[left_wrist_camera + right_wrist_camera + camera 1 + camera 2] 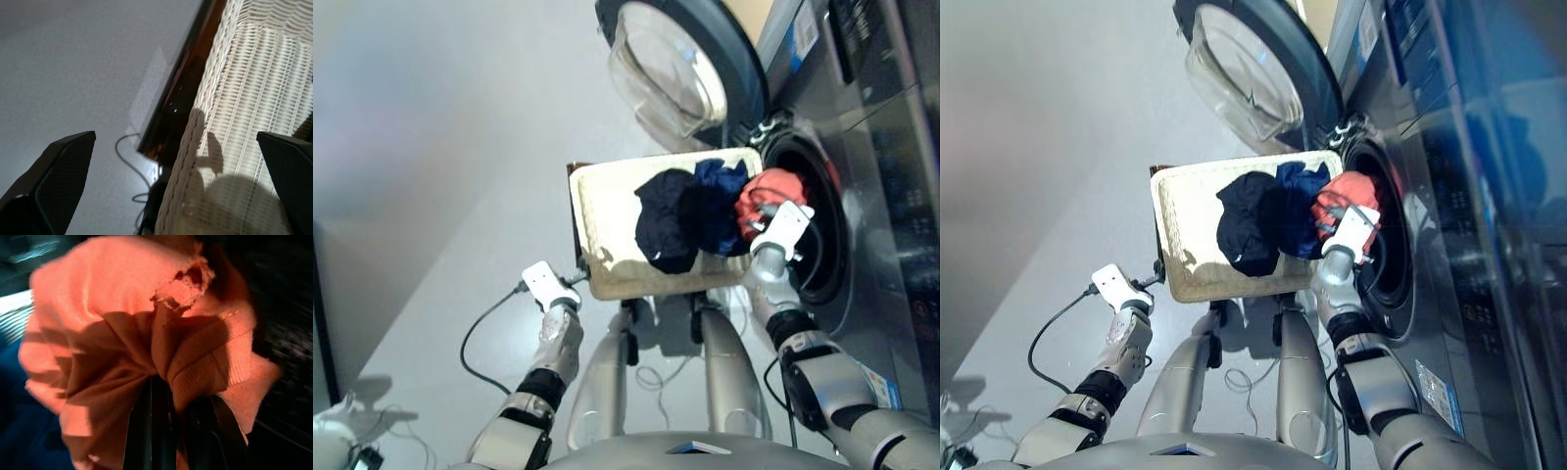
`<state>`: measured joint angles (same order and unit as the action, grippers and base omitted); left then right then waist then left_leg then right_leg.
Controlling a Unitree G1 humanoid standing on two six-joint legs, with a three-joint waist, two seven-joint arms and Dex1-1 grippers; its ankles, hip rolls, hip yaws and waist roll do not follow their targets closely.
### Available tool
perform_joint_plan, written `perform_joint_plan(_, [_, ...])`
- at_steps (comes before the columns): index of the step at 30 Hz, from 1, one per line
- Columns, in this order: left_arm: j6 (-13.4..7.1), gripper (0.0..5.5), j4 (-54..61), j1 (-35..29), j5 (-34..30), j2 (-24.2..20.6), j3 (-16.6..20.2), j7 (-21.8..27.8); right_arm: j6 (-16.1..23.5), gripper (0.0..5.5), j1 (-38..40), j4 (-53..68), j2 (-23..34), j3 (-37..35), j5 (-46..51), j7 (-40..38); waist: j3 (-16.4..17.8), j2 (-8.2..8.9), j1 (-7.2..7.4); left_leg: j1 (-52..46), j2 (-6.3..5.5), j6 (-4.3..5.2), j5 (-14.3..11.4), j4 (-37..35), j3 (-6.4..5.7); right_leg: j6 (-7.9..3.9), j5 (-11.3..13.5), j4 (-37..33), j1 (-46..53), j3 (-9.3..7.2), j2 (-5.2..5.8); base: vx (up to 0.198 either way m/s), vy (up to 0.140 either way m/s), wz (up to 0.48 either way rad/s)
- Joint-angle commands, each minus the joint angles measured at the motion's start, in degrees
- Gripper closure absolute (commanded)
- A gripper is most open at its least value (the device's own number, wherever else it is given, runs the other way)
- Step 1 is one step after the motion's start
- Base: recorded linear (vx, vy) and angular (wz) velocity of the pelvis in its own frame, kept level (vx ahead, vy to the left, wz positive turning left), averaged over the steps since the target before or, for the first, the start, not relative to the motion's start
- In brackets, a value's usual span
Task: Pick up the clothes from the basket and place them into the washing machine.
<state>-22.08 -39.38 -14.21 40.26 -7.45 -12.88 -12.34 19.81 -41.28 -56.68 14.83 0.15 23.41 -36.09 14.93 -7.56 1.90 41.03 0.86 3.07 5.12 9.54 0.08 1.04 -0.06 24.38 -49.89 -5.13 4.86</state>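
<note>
The left gripper (pixel 570 294) hangs with jaws apart and empty just outside the basket's (pixel 592 211) left rim. In the basket the black garment (pixel 666 220) lies mid-tray, the navy garment (pixel 720 201) touching it toward the right edge. The right gripper (pixel 756 223) is clamped on the orange-red garment (pixel 766 188) — bunched between its jaws at the washing machine's (pixel 847 196) open porthole.

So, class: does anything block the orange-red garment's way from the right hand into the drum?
Nothing visible does. The right hand holds the orange-red garment right at the washing machine's open porthole; the door is swung aside.
</note>
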Motion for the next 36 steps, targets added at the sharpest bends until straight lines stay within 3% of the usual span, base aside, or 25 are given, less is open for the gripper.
perform_joint_plan(1, [-2.83, 0.00, 3.83, 1.33, -1.70, -3.64, 0.07, 0.00, 3.65, 5.50, -6.22, -2.66, 5.39, -1.66, 0.84, -4.52, -0.90, -0.04, -0.84, 3.58, -2.09, -2.44, -10.49, 11.82, 0.93, -6.62, -1.80, -3.19, 2.02, 1.53, 1.41, 0.000, 0.000, 0.000])
perform_joint_plan(7, [-2.19, 0.00, 3.96, 1.78, 0.38, -4.79, -0.97, 1.90, 5.37, 5.50, -13.67, -6.72, 14.87, -3.30, 3.51, -9.35, -1.95, -1.12, -2.09, 7.58, -2.01, -2.48, -10.30, 11.15, 1.17, -6.71, -1.86, -2.27, -3.41, 2.39, 1.39, 0.000, 0.000, 0.000])
perform_joint_plan(12, [-2.44, 0.00, 3.39, 1.68, 1.05, -4.36, -1.72, 2.31, 5.87, 5.50, -15.26, -4.97, 19.02, -3.11, 1.32, -13.09, -2.48, -1.28, -2.19, 9.11, -2.13, -2.46, -10.29, 11.29, 0.84, -6.60, -2.00, -1.52, -5.57, 2.85, 1.09, 0.000, 0.000, 0.000])
perform_joint_plan(13, [-2.50, 0.00, 3.12, 1.47, 1.02, -4.33, -1.98, 2.47, 4.46, 5.03, -15.13, -5.71, 20.09, -1.45, -0.17, -11.99, -2.60, -1.02, -2.21, 9.15, -2.11, -2.44, -10.24, 11.17, 0.94, -6.62, -1.90, -1.53, -5.76, 2.95, 1.13, 0.000, 0.000, 0.000])
perform_joint_plan(14, [-2.54, 0.00, 2.86, 1.22, 0.86, -4.32, -2.03, 2.59, 3.49, 3.06, -15.17, -6.51, 20.70, -0.08, -0.63, -10.08, -2.75, -0.83, -2.22, 9.25, -2.05, -2.43, -10.25, 11.24, 0.93, -6.64, -1.80, -1.53, -5.76, 3.03, 1.14, 0.000, 0.000, 0.000])
perform_joint_plan(15, [-2.59, 0.00, 2.58, 0.64, 0.91, -4.36, -2.02, 2.98, 2.54, 0.00, -14.81, -7.71, 20.80, 1.46, 0.19, -6.11, -2.78, -0.49, -2.07, 9.22, -2.04, -2.39, -10.22, 11.23, 0.97, -6.67, -1.66, -1.71, -5.55, 2.96, 1.11, 0.000, 0.000, 0.000])
perform_joint_plan(24, [-2.24, 0.00, -0.79, -4.06, -0.32, -3.68, -2.67, 4.40, 1.99, 0.00, -9.68, -9.58, 12.27, 7.46, 7.30, 9.57, -3.33, 1.35, -0.49, 6.53, -1.96, -1.50, -9.38, 8.94, 0.53, -6.69, -0.05, -5.16, -2.30, 2.42, 0.64, 0.005, -0.029, -0.006])
perform_joint_plan(32, [-1.47, 0.00, -2.75, -8.27, -4.89, -4.03, -4.52, 6.56, 0.00, 0.00, -2.98, -4.75, 5.47, 15.15, 2.30, 18.91, -3.00, 2.98, 0.76, 1.01, -1.94, -0.47, -7.06, 3.80, 0.82, -7.24, 2.64, -11.32, 3.25, 2.05, 0.65, 0.000, -0.006, -0.004])
perform_joint_plan(36, [-0.73, 0.00, -5.61, -12.17, -6.90, -4.08, -6.57, 7.64, 0.04, 0.00, 0.35, 1.48, 5.42, 21.66, -2.28, 23.93, -2.30, 3.98, 1.39, -1.50, -2.23, -0.26, -6.13, 2.06, 1.16, -7.57, 3.97, -13.98, 6.09, 2.47, 0.47, 0.000, 0.000, 0.000])
